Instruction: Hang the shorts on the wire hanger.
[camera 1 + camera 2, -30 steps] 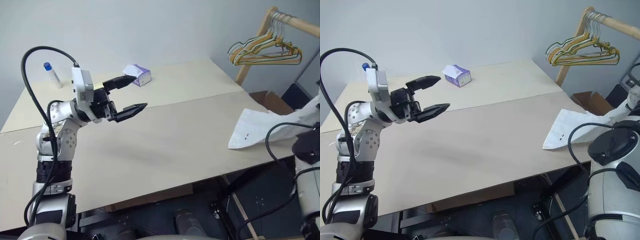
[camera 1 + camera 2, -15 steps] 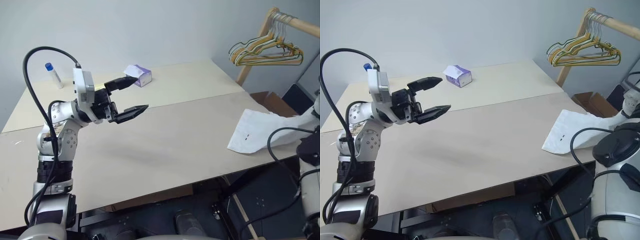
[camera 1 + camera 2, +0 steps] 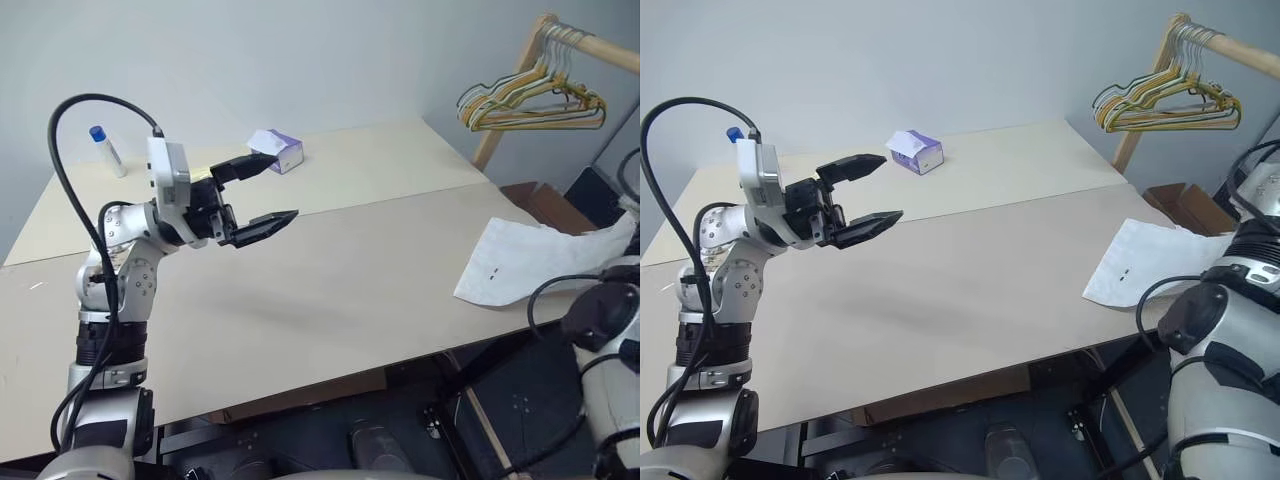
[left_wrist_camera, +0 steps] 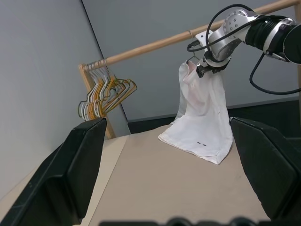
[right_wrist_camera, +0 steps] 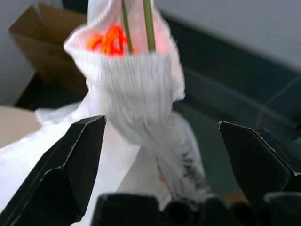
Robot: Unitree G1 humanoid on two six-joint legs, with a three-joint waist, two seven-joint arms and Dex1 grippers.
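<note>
The white shorts (image 4: 202,113) hang by their gathered waistband from the wire hanger (image 5: 148,26) on the wooden rod. Their lower part drapes onto the table's right edge (image 3: 520,255). My right gripper (image 5: 160,123) is open just in front of the bunched waistband (image 5: 131,75), its fingers wide apart on either side and not clamped on the cloth. In the left wrist view it sits at the top of the shorts (image 4: 209,69). Far to the left, my left gripper (image 3: 280,187) hovers open and empty above the table, pointing toward the shorts.
A bundle of yellow, green and white hangers (image 3: 530,100) hangs on the rod's far end. A small purple-and-white tissue box (image 3: 275,150) and a blue-capped bottle (image 3: 103,148) stand at the back of the beige table (image 3: 330,290). A cardboard box (image 3: 540,200) lies beyond the right edge.
My right gripper has opened and let go of the shorts, and that arm has shifted a little. The cloth on the table edge has settled. The left arm has not moved.
</note>
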